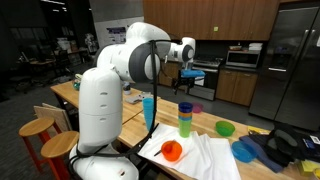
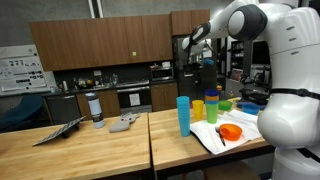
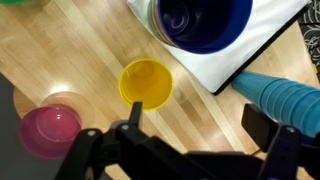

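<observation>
You are working in a kitchen-like room, where a pale butcher-block wooden worktop (image 2: 60, 150) stands before dark brown wooden wall cabinets (image 2: 90, 40). A tall stainless steel refrigerator (image 1: 295, 60) stands beside a built-in steel oven (image 1: 243, 58). Two round wooden stools (image 1: 38, 127) sit at the worktop's edge, and a white poster (image 2: 12, 72) hangs on the grey wall.

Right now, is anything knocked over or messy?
The orange bowl sits on its base on the rumpled white cloth; the blue cup stack nearby stands upright.
</observation>
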Motion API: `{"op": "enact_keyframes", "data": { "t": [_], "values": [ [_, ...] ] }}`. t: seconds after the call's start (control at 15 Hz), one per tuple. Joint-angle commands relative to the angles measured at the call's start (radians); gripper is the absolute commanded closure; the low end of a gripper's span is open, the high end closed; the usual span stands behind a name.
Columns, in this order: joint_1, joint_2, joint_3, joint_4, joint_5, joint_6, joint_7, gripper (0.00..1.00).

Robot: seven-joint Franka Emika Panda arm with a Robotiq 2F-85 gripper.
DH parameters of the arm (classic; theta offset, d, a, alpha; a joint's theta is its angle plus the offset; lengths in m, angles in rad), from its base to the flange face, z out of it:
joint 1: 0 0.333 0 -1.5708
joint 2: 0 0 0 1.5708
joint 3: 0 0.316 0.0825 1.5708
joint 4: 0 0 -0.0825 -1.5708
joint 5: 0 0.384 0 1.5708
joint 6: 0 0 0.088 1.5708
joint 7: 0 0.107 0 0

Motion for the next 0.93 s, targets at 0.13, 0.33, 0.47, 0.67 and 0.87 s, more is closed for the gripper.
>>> {"op": "enact_keyframes", "data": {
  "t": [0.13,0.33,0.47,0.67,0.87],
  "values": [
    [-0.001,0.075,0.018,0.074,0.017,-0.014,0.073,0.0],
    [-0.001,0.11,0.024,0.099,0.006,-0.043,0.083,0.0],
    [0.0,0.128,0.028,0.108,0.005,-0.052,0.089,0.0],
    [-0.001,0.154,0.032,0.125,0.002,-0.072,0.091,0.0],
    [-0.005,0.174,0.033,0.141,0.0,-0.085,0.086,0.0]
  ]
}}
